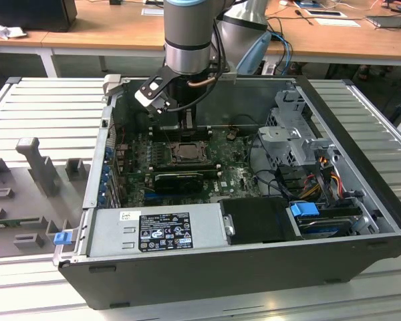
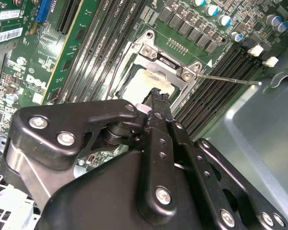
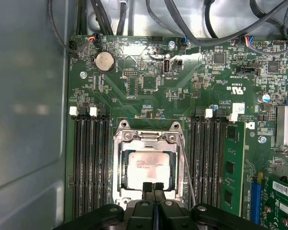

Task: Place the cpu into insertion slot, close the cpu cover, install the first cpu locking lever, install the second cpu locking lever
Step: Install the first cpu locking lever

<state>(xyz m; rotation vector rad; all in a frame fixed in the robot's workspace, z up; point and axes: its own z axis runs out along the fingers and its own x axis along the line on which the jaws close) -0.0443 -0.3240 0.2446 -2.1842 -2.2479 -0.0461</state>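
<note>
At the centre of the green motherboard, the cpu lies flat in the insertion slot, silver-grey top upward and square to the socket walls, so the seating step looks done. Around it lies the cpu cover, its metal frame apparently lowered so that the chip shows through the central window; that would hold the chip down by its edges while leaving the top bare. Just over the near edge of that frame sits the gripper, seen from the other side in the second wrist view and hanging straight down from the arm in the exterior view. Its jaws are pressed together with nothing visible between them, which to my eye suits pushing on a frame or a wire rather than carrying a part; whether the tip touches the cover I cannot tell. Beside the socket a thin wire locking lever runs along the frame's edge, and in the second wrist view a lever juts out over the long black memory slots, so it appears unlatched. Farther out, the open computer case rests on a grey slatted table.
</note>
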